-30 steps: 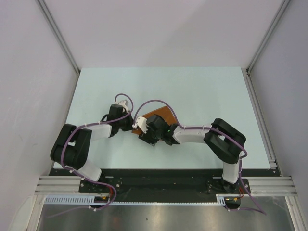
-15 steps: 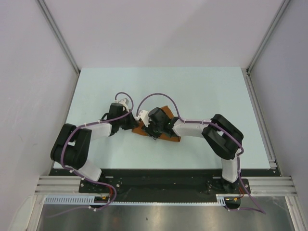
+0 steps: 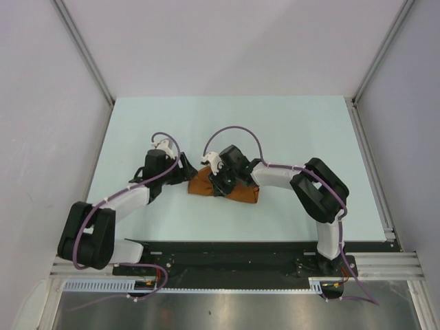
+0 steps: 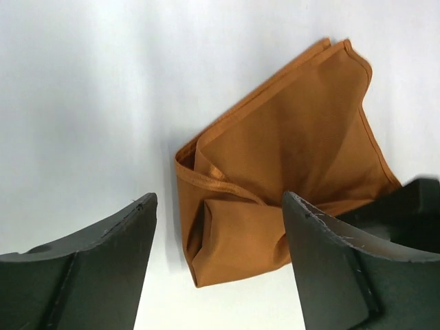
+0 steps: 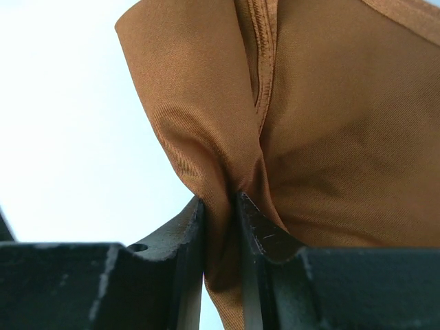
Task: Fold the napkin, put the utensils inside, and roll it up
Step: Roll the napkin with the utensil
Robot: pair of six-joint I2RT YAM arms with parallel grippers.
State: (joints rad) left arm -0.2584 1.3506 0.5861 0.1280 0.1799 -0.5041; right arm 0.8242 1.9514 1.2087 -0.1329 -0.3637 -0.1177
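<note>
Right gripper (image 5: 220,206) is clamped on a bunched fold of the napkin (image 5: 330,124): its two dark jaws stand nearly together with the rust-brown cloth pinched between them, and the rest of the cloth spreads out ahead of and above the fingertips. Left gripper (image 4: 218,199) has its jaws wide apart with nothing held. The napkin lies on the table (image 4: 82,82) just ahead of and below its fingertips, nearer the right-hand finger, and does not look to be touching either one.

From above, the napkin (image 3: 240,192) is a compact, longish bundle under and beside the right gripper (image 3: 221,180), with the left gripper (image 3: 180,177) close by at the bundle's far end.

As for progress, the folding looks done: the cloth lies in several layers, and the edge nearest the left gripper is turned over into a thick hem or first roll. The spoon shows in no view, so whether it is tucked inside cannot be told. What seems left is to finish a tight, even roll.
</note>
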